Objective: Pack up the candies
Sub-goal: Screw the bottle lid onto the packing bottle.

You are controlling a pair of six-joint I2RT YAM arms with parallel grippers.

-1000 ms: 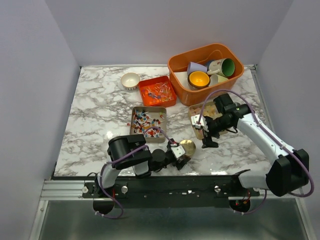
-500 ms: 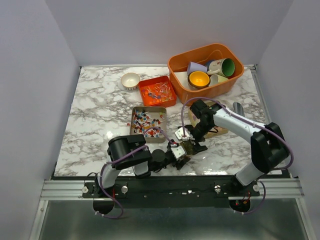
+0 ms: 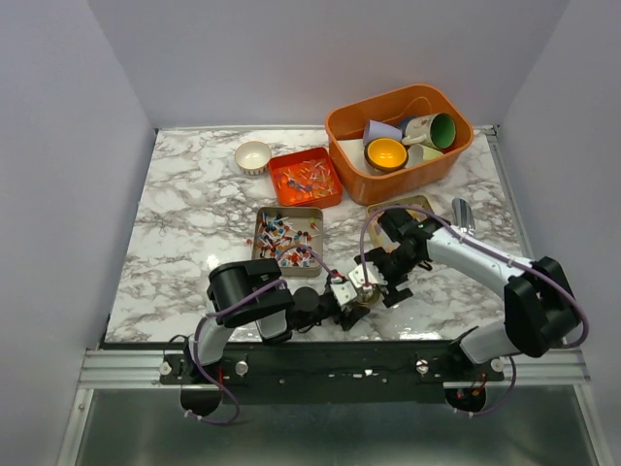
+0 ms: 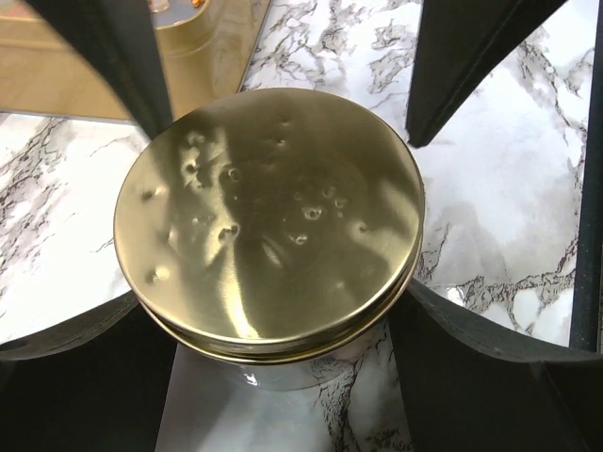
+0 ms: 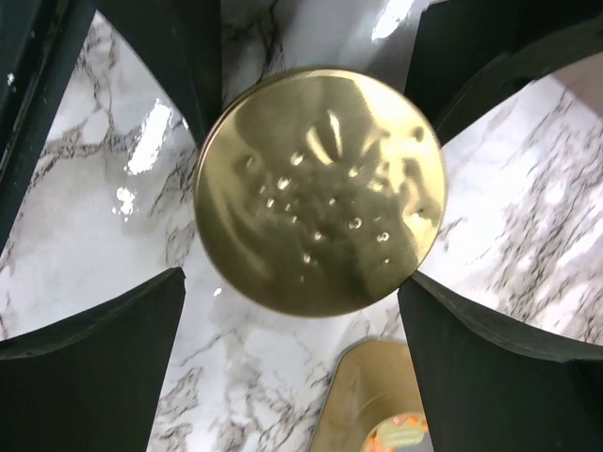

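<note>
Clamping the jar, the left gripper (image 4: 273,294) presents its lid between the right gripper's (image 5: 292,275) parted jaws. Releasing before those jaws close would probably drop it.

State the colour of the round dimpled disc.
Shiny gold disc; the left wrist view shows it best.

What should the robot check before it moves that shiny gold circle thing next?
1. The gold disc sits between the left gripper fingers: ok.
2. The gold disc sits between the right gripper fingers too: ok.
3. Either gripper squeezing it tight: the left holds the jar below it, the right is open.
4. Grippers clear of each other: not ok, both crowd one disc.
5. The candies lie in the open tin: ok.
</note>
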